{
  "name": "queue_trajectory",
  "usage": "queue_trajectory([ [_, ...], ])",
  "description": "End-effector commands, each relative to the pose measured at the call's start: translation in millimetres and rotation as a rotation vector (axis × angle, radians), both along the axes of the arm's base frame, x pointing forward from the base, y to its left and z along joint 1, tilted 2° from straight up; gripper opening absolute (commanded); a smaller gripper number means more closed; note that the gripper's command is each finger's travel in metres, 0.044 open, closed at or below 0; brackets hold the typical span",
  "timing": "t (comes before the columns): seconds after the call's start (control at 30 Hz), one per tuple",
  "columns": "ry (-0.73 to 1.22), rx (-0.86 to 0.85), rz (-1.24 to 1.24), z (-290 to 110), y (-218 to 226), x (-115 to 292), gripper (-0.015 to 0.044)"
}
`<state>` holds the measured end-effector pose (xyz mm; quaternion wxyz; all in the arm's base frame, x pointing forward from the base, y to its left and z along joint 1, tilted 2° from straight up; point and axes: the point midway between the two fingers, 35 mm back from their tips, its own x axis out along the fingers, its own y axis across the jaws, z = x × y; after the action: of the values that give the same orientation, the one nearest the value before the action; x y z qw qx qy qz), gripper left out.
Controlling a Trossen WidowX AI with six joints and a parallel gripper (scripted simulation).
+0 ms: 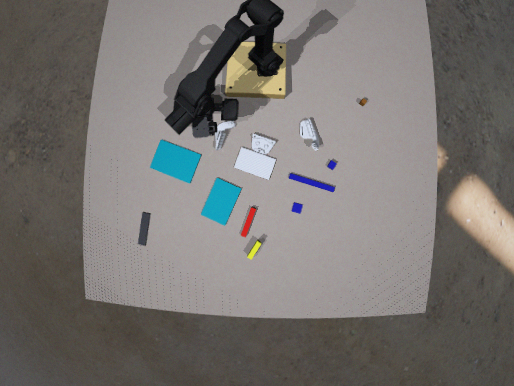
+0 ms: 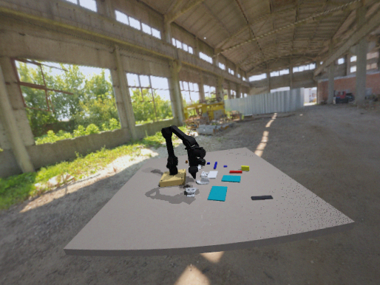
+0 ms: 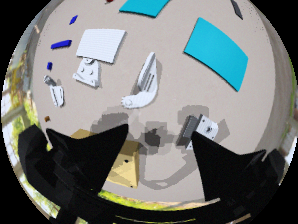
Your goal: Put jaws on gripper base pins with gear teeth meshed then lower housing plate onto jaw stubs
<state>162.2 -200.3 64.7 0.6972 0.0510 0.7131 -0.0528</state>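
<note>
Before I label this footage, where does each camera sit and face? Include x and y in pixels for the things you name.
Top: above the table, facing down; whole black arm (image 1: pixel 218 60) (image 2: pixel 181 135).
Exterior: off the robot's right, facing across the table; whole arm.
Wrist: on the arm, facing out past two black gripper fingers (image 1: pixel 230 109) (image 2: pixel 193 170).
Top and wrist share the white rectangular plate (image 1: pixel 255 163) (image 2: pixel 212 174) (image 3: pixel 101 46).
</note>
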Motion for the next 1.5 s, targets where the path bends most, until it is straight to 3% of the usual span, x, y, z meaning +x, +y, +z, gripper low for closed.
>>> queue_trajectory([
  [0.0, 0.000, 0.000, 0.000, 0.0, 0.0, 0.0, 0.0282],
  [0.37, 0.000, 0.000, 0.000, 0.0, 0.0, 0.0, 0.0000],
  [1.03, 0.000, 0.000, 0.000, 0.0, 0.0, 0.0, 0.0000],
  [1.47, 0.000, 0.000, 0.000, 0.0, 0.0, 0.0, 0.0341],
])
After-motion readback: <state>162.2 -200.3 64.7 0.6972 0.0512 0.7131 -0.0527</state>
